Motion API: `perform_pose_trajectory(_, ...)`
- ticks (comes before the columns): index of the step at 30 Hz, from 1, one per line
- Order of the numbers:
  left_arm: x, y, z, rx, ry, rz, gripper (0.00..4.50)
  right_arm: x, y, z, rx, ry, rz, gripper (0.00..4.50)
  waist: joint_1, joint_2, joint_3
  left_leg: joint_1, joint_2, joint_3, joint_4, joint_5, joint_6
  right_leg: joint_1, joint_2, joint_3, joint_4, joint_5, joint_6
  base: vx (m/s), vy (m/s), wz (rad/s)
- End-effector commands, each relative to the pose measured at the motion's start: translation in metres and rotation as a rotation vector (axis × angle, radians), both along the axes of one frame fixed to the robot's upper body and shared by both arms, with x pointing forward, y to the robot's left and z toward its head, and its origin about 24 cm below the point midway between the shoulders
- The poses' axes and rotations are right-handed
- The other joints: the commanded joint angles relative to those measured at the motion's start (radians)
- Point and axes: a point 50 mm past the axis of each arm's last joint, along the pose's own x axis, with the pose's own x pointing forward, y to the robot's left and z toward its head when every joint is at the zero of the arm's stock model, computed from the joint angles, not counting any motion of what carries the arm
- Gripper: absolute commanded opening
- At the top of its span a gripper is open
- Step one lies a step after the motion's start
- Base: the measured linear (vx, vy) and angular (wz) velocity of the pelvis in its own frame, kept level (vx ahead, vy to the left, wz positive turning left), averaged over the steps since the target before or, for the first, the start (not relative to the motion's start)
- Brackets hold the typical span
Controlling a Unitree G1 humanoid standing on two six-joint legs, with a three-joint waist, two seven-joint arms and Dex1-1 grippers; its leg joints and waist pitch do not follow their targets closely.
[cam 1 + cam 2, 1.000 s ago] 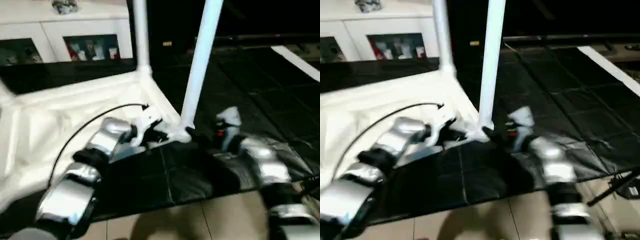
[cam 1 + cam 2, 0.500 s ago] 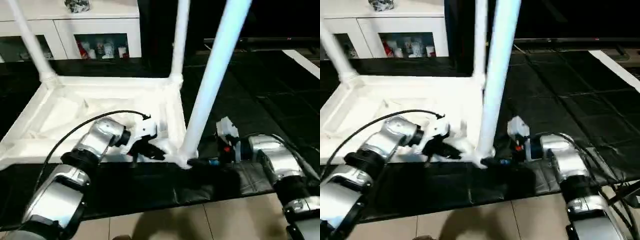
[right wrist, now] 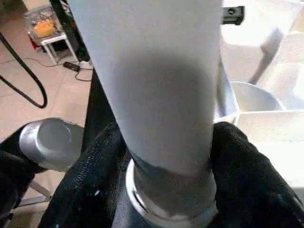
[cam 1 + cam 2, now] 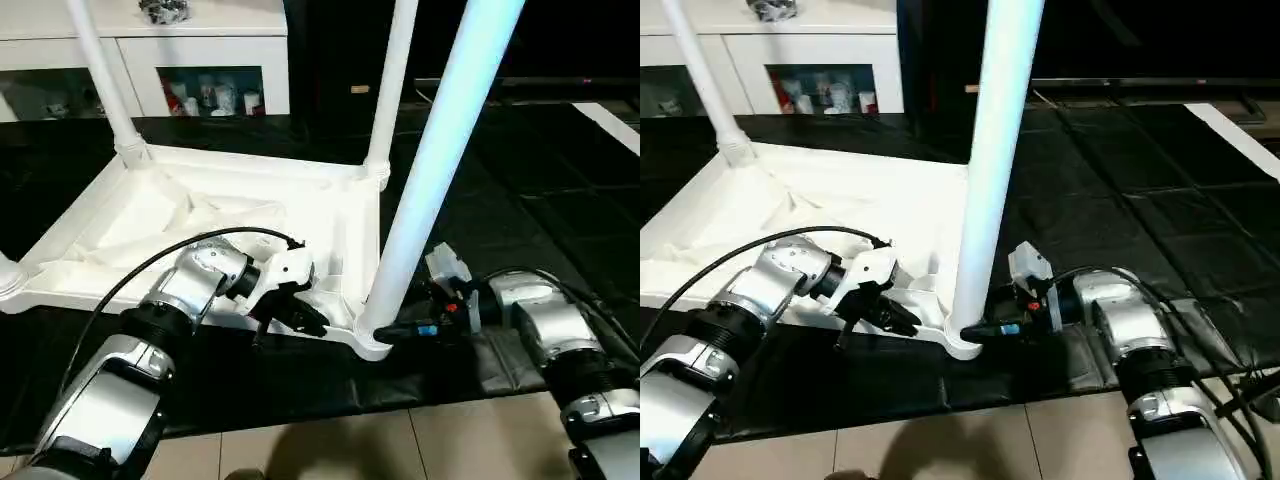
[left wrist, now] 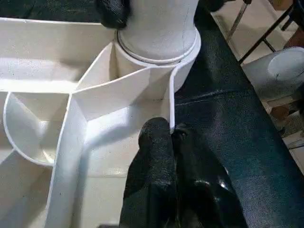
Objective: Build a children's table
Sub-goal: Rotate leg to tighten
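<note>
From the left eye view we look down on the children's table [image 4: 250, 215] lying upside down on a black mat [image 4: 520, 200] on a raised table, its ribbed underside facing up; three legs stand upright in its corner sockets, the nearest leg [image 4: 430, 180] rising out of the near right corner, a second leg [image 4: 390, 90] at the far right corner, a third leg [image 4: 100, 75] at the far left; behind them stands a white cabinet [image 4: 200, 60] with glass doors; our left gripper [image 4: 300, 315] reaches in at the near edge of the tabletop beside the near corner socket; our right gripper [image 4: 395, 328] comes in from the other side, low at the foot of the nearest leg.

The right eye view gives the same scene; the right gripper is held nearly level above the mat with its black fingers [image 4: 985, 328] at the base of the nearest leg, just above the socket.

In the left wrist view our left gripper's two fingers [image 5: 159, 161] are pressed together, pinching the thin upright rim [image 5: 171, 102] of the tabletop just beside the round corner socket [image 5: 156, 45].

In the right wrist view our right gripper's fingers [image 3: 237, 161] stand apart on either side of the nearest leg, close against it right above the socket collar; we cannot tell whether they already press on it.
</note>
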Motion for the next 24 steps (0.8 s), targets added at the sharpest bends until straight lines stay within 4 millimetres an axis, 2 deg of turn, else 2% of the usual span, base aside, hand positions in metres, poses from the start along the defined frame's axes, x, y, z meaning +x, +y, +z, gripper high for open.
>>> perform_pose_trajectory(1, -0.006, -0.006, -0.008, 0.043, 0.04, -0.062, 0.0, 0.003, 0.001, 0.007, 0.007, -0.018, 0.032, 2.47, -0.007, -0.01, -0.072, 0.005, 0.053, -0.007, -0.058, -0.082, 0.106, 0.061, -0.076, 0.065, -0.059, -0.095, -0.245, 0.0, 0.0, 0.0)
perform_pose_trajectory(2, -0.006, -0.005, -0.008, 0.044, 0.039, -0.062, 0.0, 0.003, 0.002, 0.007, 0.009, -0.016, 0.034, 2.39, -0.006, -0.006, -0.072, 0.004, 0.053, -0.008, -0.058, -0.081, 0.106, 0.061, -0.076, 0.065, -0.058, -0.09, -0.247, 0.0, 0.0, 0.0)
perform_pose_trajectory(8, -0.005, -0.007, -0.008, 0.019, 0.051, -0.017, 0.0, -0.002, 0.004, 0.003, 0.042, 0.004, 0.018, 2.08, -0.006, -0.006, -0.072, 0.005, 0.052, -0.007, -0.058, -0.093, 0.102, 0.062, -0.076, 0.065, -0.06, -0.09, -0.25, 0.0, 0.0, 0.0)
perform_pose_trajectory(9, -0.005, -0.007, -0.008, 0.016, 0.052, -0.012, 0.0, -0.002, 0.004, 0.003, 0.046, 0.005, 0.015, 2.06, -0.006, -0.003, -0.072, 0.005, 0.052, -0.007, -0.058, -0.095, 0.101, 0.063, -0.075, 0.065, -0.061, -0.091, -0.248, 0.0, 0.0, 0.0)
perform_pose_trajectory(12, 0.001, -0.012, -0.008, -0.024, 0.058, 0.083, 0.0, -0.001, 0.01, -0.001, 0.112, 0.009, -0.109, 2.04, -0.004, -0.001, -0.072, 0.005, 0.052, -0.009, -0.059, -0.097, 0.098, 0.064, -0.077, 0.065, -0.061, -0.085, -0.251, 0.0, 0.0, 0.0)
perform_pose_trajectory(13, 0.005, -0.017, -0.008, -0.043, 0.047, 0.16, 0.0, 0.001, 0.014, -0.005, 0.126, 0.002, -0.212, 2.03, -0.005, 0.002, -0.067, 0.007, 0.054, -0.008, -0.062, -0.123, 0.085, 0.061, -0.076, 0.065, -0.069, -0.12, -0.242, 0.0, 0.0, 0.0)
perform_pose_trajectory(14, 0.007, -0.018, -0.008, -0.048, 0.045, 0.182, 0.0, 0.002, 0.015, -0.006, 0.127, -0.002, -0.243, 2.03, -0.007, 0.002, -0.066, 0.006, 0.052, -0.01, -0.064, -0.137, 0.074, 0.062, -0.077, 0.064, -0.069, -0.147, -0.236, 0.0, 0.0, 0.0)
perform_pose_trajectory(16, 0.012, -0.023, -0.008, -0.058, 0.025, 0.275, 0.0, 0.004, 0.021, -0.013, 0.114, 0.019, -0.366, 2.0, -0.011, 0.002, -0.061, 0.009, 0.046, -0.011, -0.069, -0.181, 0.043, 0.062, -0.077, 0.062, -0.087, -0.287, -0.187, 0.0, 0.0, 0.0)
perform_pose_trajectory(17, 0.014, -0.026, -0.009, -0.063, 0.018, 0.312, 0.0, 0.006, 0.024, -0.018, 0.1, 0.03, -0.44, 2.0, -0.013, 0.001, -0.059, 0.009, 0.045, -0.013, -0.071, -0.196, 0.035, 0.063, -0.078, 0.061, -0.092, -0.325, -0.173, 0.0, 0.0, 0.0)
perform_pose_trajectory(18, 0.018, -0.031, -0.009, -0.079, 0.008, 0.382, 0.0, 0.008, 0.03, -0.025, 0.088, 0.042, -0.538, 1.99, -0.021, 0.008, -0.054, 0.013, 0.045, -0.015, -0.076, -0.227, 0.015, 0.058, -0.077, 0.059, -0.1, -0.394, -0.15, -0.061, 0.002, -0.05)
perform_pose_trajectory(19, 0.021, -0.037, -0.01, -0.094, 0.005, 0.441, 0.0, 0.009, 0.037, -0.031, 0.077, 0.053, -0.624, 1.99, -0.033, 0.004, -0.051, 0.02, 0.042, -0.019, -0.078, -0.275, -0.001, 0.056, -0.08, 0.055, -0.114, -0.468, -0.13, 0.0, 0.0, 0.0)
perform_pose_trajectory(20, 0.022, -0.04, -0.01, -0.102, 0.006, 0.47, 0.0, 0.01, 0.041, -0.034, 0.07, 0.06, -0.671, 1.99, -0.044, 0.007, -0.051, 0.015, 0.042, -0.021, -0.081, -0.277, -0.01, 0.06, -0.08, 0.056, -0.113, -0.479, -0.119, 0.0, 0.0, 0.0)
perform_pose_trajectory(21, 0.022, -0.042, -0.01, -0.105, 0.006, 0.481, 0.0, 0.01, 0.043, -0.035, 0.07, 0.062, -0.681, 1.99, -0.049, 0.006, -0.051, 0.016, 0.042, -0.024, -0.083, -0.285, -0.012, 0.06, -0.081, 0.054, -0.116, -0.49, -0.113, 0.0, 0.0, 0.0)
perform_pose_trajectory(22, 0.026, -0.052, -0.01, -0.133, -0.001, 0.573, 0.0, 0.011, 0.059, -0.041, 0.063, 0.082, -0.762, 1.99, -0.059, 0.004, -0.052, 0.021, 0.04, -0.022, -0.082, -0.299, -0.009, 0.056, -0.079, 0.055, -0.119, -0.495, -0.108, 0.0, 0.0, 0.0)
perform_pose_trajectory(24, 0.028, -0.057, -0.01, -0.144, -0.006, 0.615, 0.0, 0.013, 0.066, -0.044, 0.046, 0.1, -0.808, 1.98, -0.065, 0.006, -0.052, 0.022, 0.038, -0.023, -0.081, -0.299, -0.006, 0.054, -0.079, 0.055, -0.121, -0.488, -0.115, 0.0, 0.0, 0.0)
